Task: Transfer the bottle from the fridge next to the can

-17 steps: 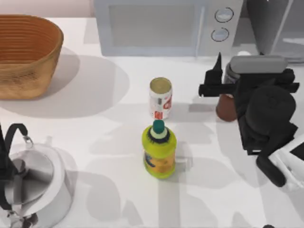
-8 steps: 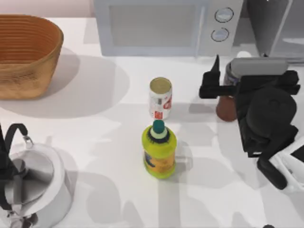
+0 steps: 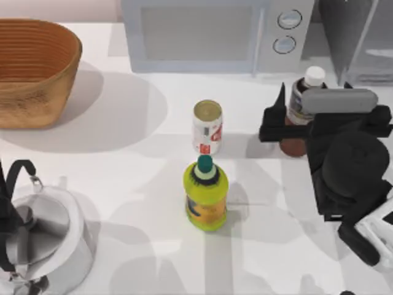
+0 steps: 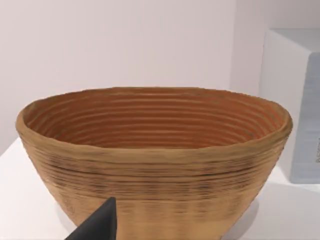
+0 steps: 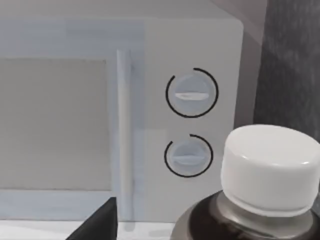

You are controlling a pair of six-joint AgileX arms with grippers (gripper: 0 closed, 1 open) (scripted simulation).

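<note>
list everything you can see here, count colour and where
bottle: 1, dark reddish-brown, white cap, standing right of the can, at the right gripper
can: 1, white and red, table centre
yellow-green bottle: 1, teal cap, just in front of the can
fridge: 1, grey, back right corner
microwave: 1, white, back centre
basket: 1, brown wicker, back left
kettle: 1, silver, front left
right gripper: black, at the bottle
left gripper: black, facing the basket
</note>
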